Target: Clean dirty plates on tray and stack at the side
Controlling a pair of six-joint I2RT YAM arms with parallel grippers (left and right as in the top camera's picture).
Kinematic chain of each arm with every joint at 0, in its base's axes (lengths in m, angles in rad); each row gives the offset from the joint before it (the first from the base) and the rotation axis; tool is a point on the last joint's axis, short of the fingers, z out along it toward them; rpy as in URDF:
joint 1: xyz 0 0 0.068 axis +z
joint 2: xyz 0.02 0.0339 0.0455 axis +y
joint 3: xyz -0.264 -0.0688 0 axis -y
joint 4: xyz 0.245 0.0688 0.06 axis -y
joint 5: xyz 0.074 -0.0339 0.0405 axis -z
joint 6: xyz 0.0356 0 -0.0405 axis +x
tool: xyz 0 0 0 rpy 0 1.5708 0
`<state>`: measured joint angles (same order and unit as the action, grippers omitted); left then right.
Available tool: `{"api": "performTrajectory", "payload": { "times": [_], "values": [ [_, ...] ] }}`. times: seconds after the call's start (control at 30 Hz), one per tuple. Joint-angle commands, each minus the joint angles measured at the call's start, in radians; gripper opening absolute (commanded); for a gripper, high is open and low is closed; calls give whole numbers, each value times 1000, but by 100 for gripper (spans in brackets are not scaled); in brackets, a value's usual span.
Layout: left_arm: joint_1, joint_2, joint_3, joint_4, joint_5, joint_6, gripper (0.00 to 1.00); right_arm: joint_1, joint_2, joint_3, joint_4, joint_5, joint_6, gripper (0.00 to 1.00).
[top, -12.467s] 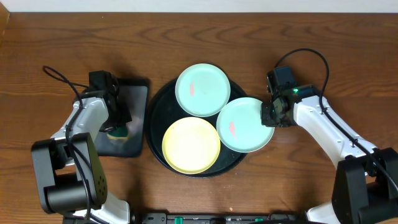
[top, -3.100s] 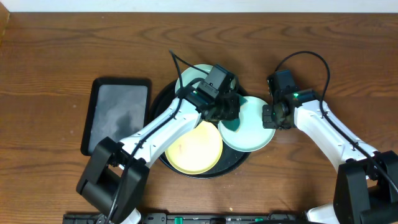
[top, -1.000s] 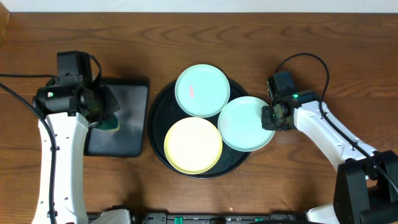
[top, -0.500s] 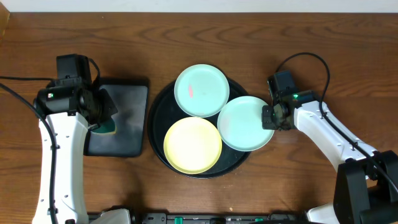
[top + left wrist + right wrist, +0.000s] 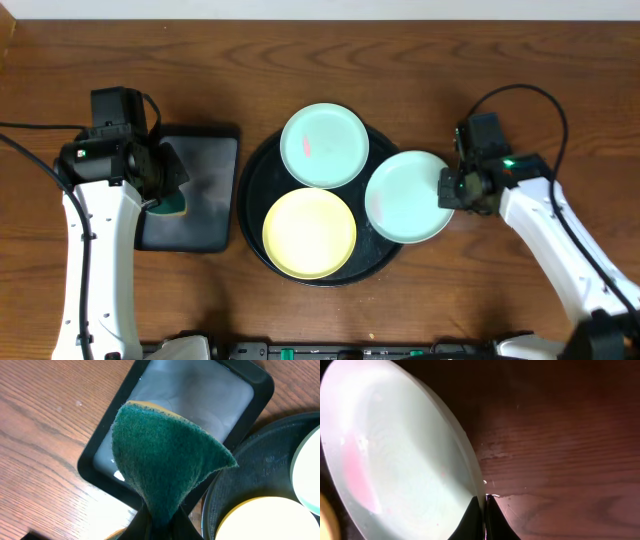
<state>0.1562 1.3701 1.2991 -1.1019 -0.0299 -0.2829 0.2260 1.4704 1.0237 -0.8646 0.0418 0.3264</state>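
One mint plate [image 5: 405, 197] is overhanging the tray's [image 5: 248, 180] right edge, the right gripper [image 5: 447, 188] pinching its rim. The left gripper [image 5: 165, 190] is clenching a sponge [image 5: 160, 455]. Stacking seems to be starting; next, the plate needs setting on the other mint plate.

No text, labels or numbers legible; fine print perhaps unresolved.

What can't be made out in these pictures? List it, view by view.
- Fingers of the left hand: left wrist view, mostly hidden by the green sponge it pinches.
- The aqua plate in the right hand: right wrist view, cut off by the frame edges.
- Pink residue on that plate: overhead, too faint to tell.
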Motion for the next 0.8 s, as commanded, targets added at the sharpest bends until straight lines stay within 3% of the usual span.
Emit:
{"api": "performTrajectory", "payload": {
  "times": [0.0, 0.37, 0.77],
  "values": [
    [4, 2, -2, -2, -16, 17, 8, -14, -80, 17, 4, -42, 12, 1],
    [4, 2, -2, -8, -15, 21, 7, -82, -121, 17, 120, -410, 36, 1],
    [4, 2, -2, -8, -14, 21, 7, -19, -18, 16, 298, -437, 69, 1]
  ]
}}
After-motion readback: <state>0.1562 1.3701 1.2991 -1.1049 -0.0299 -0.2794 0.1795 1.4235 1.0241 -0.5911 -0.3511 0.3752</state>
